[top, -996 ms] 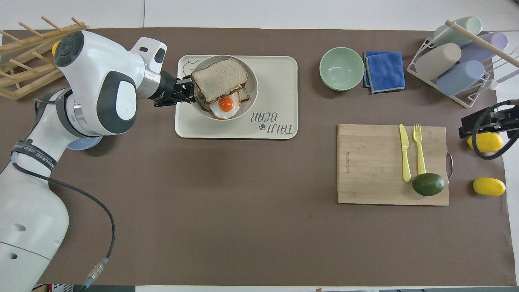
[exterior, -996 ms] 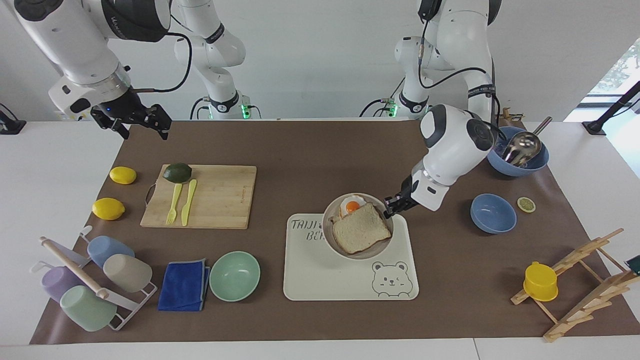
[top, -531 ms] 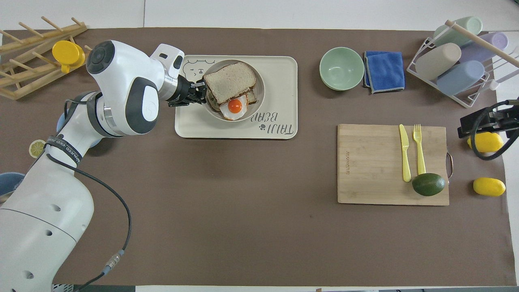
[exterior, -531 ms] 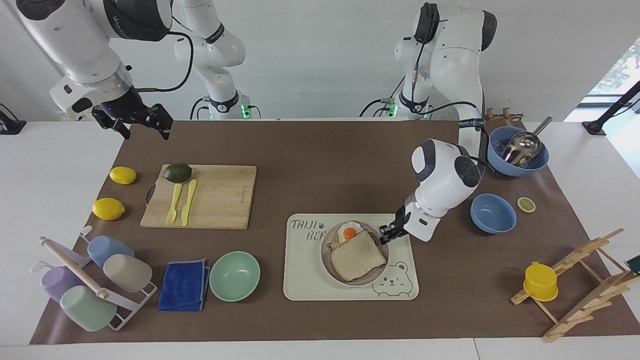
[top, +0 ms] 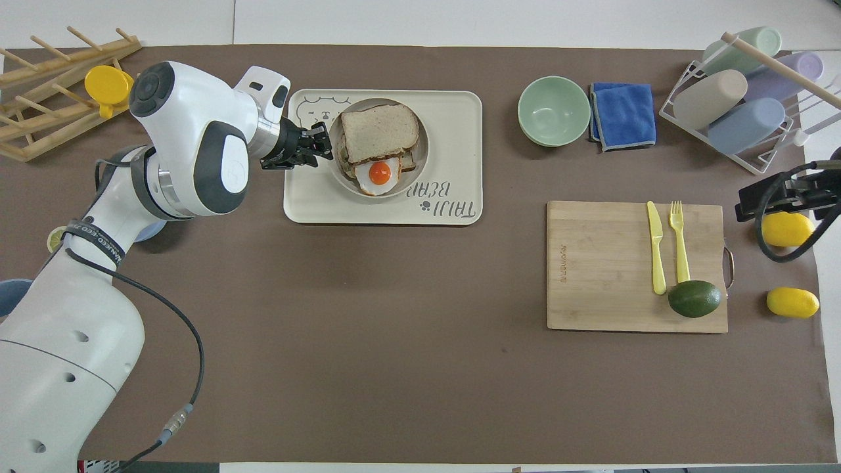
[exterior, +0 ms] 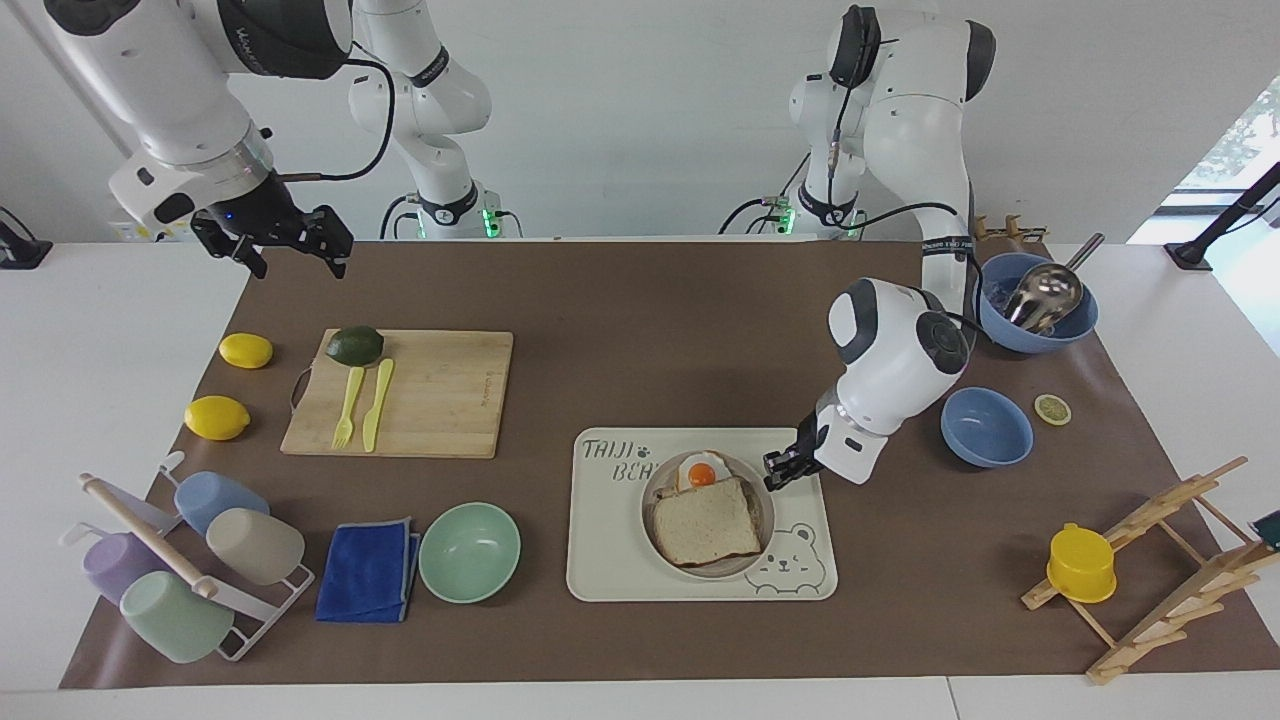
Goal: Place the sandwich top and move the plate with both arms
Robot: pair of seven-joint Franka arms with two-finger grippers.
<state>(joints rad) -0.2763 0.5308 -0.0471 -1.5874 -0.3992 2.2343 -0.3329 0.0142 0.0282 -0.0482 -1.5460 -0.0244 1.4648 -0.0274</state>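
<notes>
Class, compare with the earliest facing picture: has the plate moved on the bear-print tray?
Barely. The plate has mostly moved down, from above the tray onto it.

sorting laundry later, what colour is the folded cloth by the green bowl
Blue cloth; clearest in the overhead view.

Pale speckled sandwich top [exterior: 706,520], brown crust, on the beige-grey plate [exterior: 656,487]; orange yolk on the white fried egg [exterior: 701,471]. Cream tray [exterior: 620,560] with bear print, brown mat [exterior: 640,320], mint bowl [exterior: 469,552], blue cloth [exterior: 368,570], two yellow lemons [exterior: 216,417].
</notes>
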